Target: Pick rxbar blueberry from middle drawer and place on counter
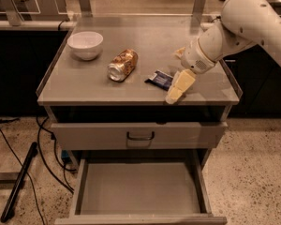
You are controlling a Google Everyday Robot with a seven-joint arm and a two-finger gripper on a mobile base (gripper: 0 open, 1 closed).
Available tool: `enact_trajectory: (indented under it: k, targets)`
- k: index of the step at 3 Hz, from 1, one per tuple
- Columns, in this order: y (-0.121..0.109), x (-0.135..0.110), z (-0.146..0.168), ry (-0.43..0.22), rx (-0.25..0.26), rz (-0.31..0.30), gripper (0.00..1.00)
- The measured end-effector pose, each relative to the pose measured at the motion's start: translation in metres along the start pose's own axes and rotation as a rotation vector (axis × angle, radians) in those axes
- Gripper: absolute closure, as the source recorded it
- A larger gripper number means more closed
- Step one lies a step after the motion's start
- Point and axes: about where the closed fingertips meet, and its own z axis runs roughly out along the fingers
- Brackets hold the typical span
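The rxbar blueberry (pixel 159 78), a small dark blue bar, lies flat on the counter (pixel 150 41) near its front right. My gripper (pixel 174 77) is right beside the bar's right end, low over the counter. Its pale fingers (pixel 179 84) stand apart, and it is open. The bar lies just left of the fingers and I cannot tell if it touches them. The middle drawer (pixel 140 186) is pulled out below, and its grey floor is bare.
A white bowl (pixel 85 44) stands at the counter's back left. A gold-brown can (pixel 122 64) lies on its side left of the bar. A closed drawer front with a dark handle (pixel 140 136) sits above the open drawer. Cables (pixel 42 149) lie on the floor at left.
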Motion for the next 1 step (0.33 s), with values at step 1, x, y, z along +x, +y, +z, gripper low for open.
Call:
enact_trajectory:
  k: [1]
  targets:
    - [0.0,0.0,0.0,0.0,0.0,0.0,0.0]
